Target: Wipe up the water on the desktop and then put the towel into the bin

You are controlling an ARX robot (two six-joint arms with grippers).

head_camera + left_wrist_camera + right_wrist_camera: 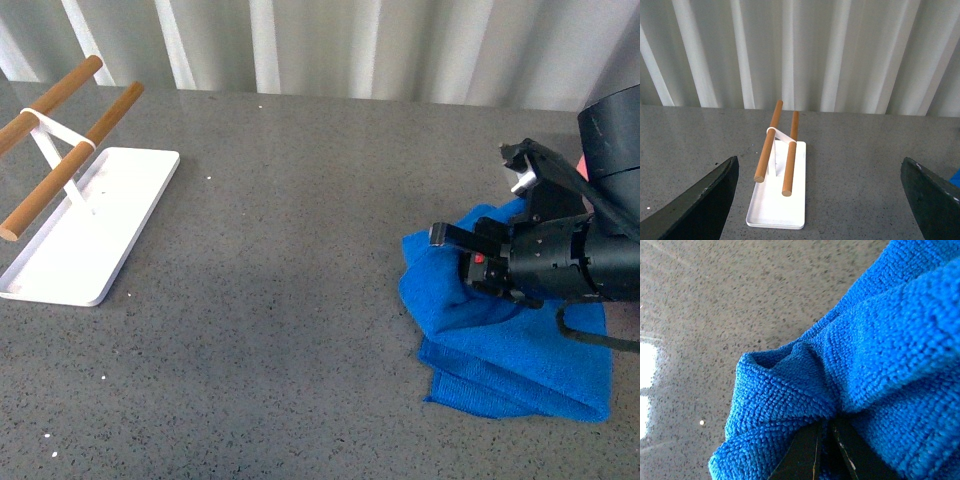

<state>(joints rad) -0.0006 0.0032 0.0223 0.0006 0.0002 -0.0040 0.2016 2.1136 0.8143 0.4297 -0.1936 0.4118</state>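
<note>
The blue towel (505, 345) lies bunched in folded layers on the speckled grey desktop (290, 300), at the right. My right gripper (462, 262) reaches in from the right and is shut on a raised fold of the towel. In the right wrist view the towel (880, 350) fills most of the picture, and the right gripper (825, 442) pinches its cloth between dark jaws. My left gripper (825, 200) hangs open above the desktop (865, 165), holding nothing. I cannot make out any water. A pink sliver (581, 166) shows behind the right arm; I cannot tell if it is the bin.
A flat white tray (95, 225) with two wooden rods (75, 155) on a white stand sits at the far left; in the left wrist view the tray (777, 205) lies ahead of the open fingers. A pleated white curtain (350, 45) backs the desktop. Small white specks dot the surface.
</note>
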